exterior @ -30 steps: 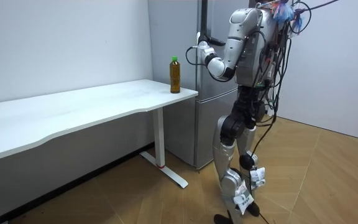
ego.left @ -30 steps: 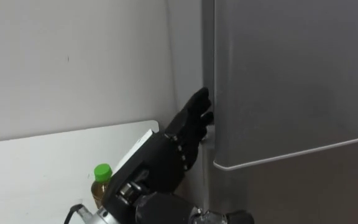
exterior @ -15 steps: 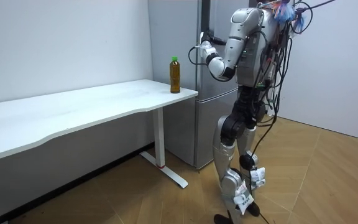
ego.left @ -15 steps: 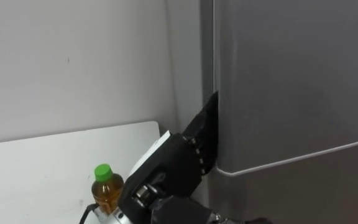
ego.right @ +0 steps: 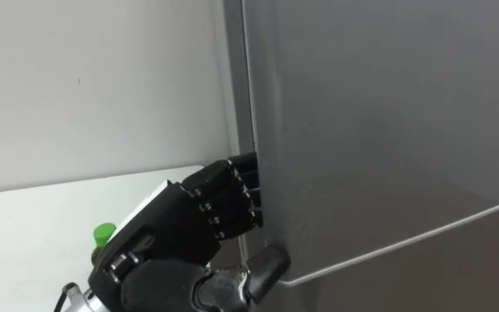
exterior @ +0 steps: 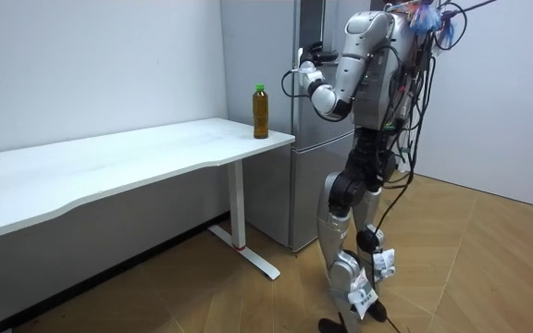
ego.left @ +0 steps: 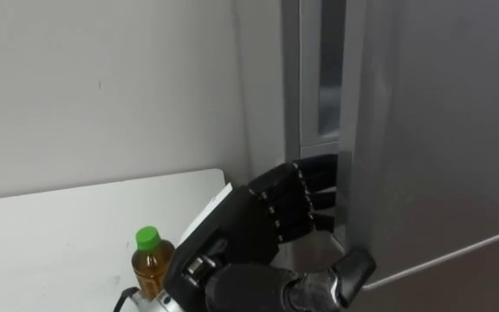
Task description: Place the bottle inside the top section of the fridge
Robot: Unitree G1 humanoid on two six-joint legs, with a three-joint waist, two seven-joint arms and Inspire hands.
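One hand working: left hand has fingers hooked behind the edge of the barely ajar upper fridge door, thumb on its face, bottle waiting on the tabletop, so keep the hook deep and pull in a steady arc.

**Black hand, silver door, green-capped bottle**

The left hand is matte black. Just right of it, the fridge door is plain silver-grey. Lower left of the hand, the bottle shows a bright green cap and amber contents against a white table.
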